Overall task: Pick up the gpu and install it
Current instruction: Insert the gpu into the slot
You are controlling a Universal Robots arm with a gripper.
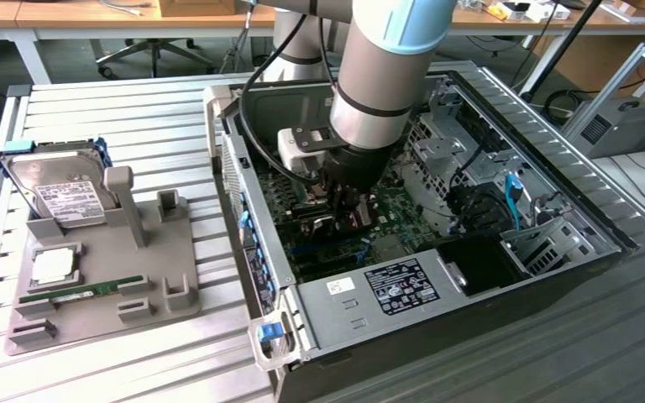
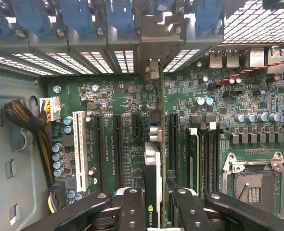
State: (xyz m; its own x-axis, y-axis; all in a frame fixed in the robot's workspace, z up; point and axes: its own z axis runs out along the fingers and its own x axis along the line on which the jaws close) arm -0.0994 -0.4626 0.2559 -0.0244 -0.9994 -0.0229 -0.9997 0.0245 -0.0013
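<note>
The gpu (image 2: 151,163) stands edge-on over the green motherboard (image 2: 118,96) inside the open computer case (image 1: 412,277). Its silver bracket (image 2: 151,53) reaches up to the rear slot openings. My gripper (image 2: 155,195) is shut on the card, one black finger (image 2: 132,207) on each face. The card lines up along a long black expansion slot between the other slots. In the exterior view my gripper (image 1: 345,210) is down inside the case, over the board, with the dark gpu (image 1: 325,225) under it.
A white slot (image 2: 79,149), the CPU socket (image 2: 252,187) and a braided cable bundle (image 2: 26,120) flank the card. At the exterior view's left, a grey fixture (image 1: 98,277) holds a hard drive (image 1: 60,189), a CPU (image 1: 54,264) and a RAM stick (image 1: 81,290).
</note>
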